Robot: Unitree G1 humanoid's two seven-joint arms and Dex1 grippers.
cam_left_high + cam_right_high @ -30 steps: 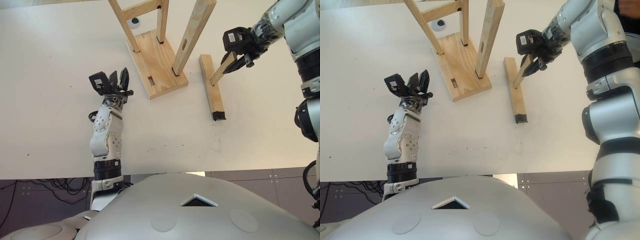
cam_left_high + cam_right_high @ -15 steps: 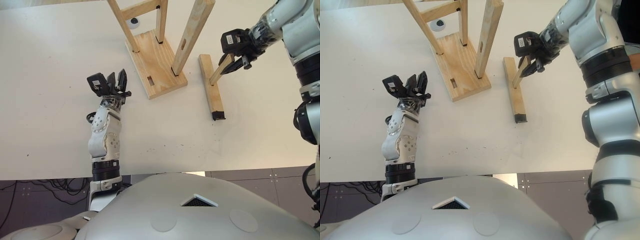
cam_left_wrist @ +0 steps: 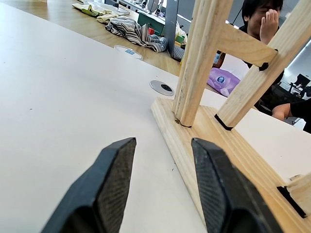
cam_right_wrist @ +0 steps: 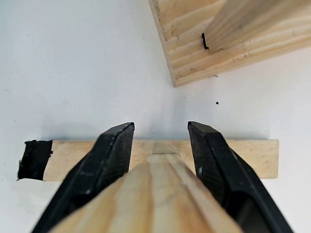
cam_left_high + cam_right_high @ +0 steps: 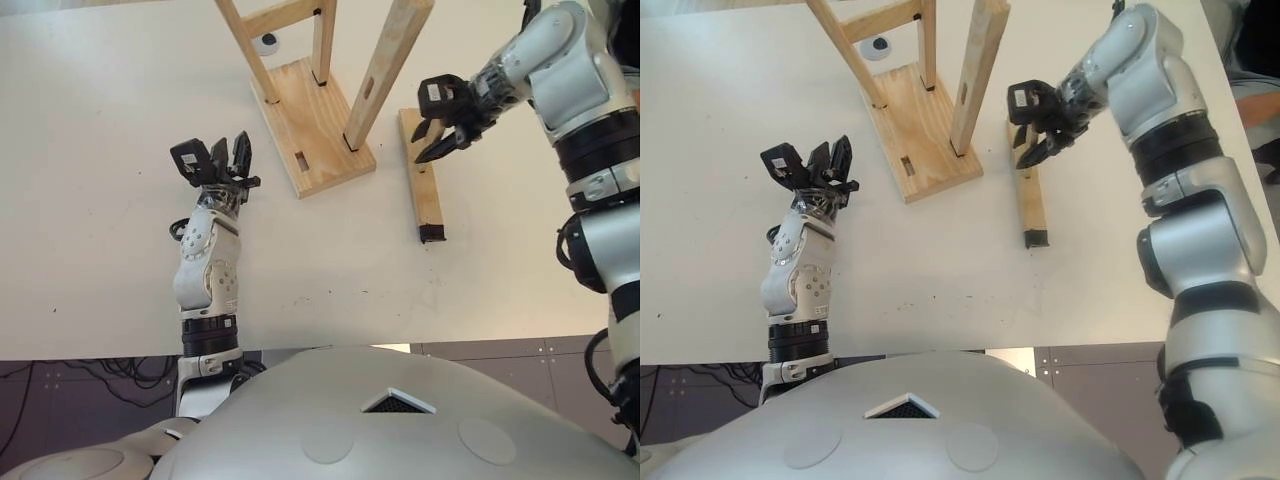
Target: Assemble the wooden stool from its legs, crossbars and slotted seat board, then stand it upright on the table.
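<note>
The slotted seat board (image 5: 310, 130) lies flat on the table with three legs (image 5: 385, 60) standing up from it. A crossbar (image 5: 285, 18) joins two of them. One slot (image 5: 302, 159) near the board's left corner is empty. To the right, a loose leg (image 5: 425, 190) with a black end (image 4: 34, 158) lies on the table. My right gripper (image 5: 437, 135) is opening around a crossbar (image 4: 160, 194) that stands on this leg (image 4: 243, 155). My left gripper (image 5: 228, 160) is open and holds nothing, left of the seat board (image 3: 194, 145).
A small round disc (image 5: 266, 42) sits in the white table (image 5: 100, 250) behind the stool. The table's front edge (image 5: 330, 348) runs close to my body. Free room lies left of and in front of the seat board.
My right gripper has swung left toward the stool, tipping the crossbar steeper over the lying leg. My left gripper has drifted slightly away from me and stayed open.
</note>
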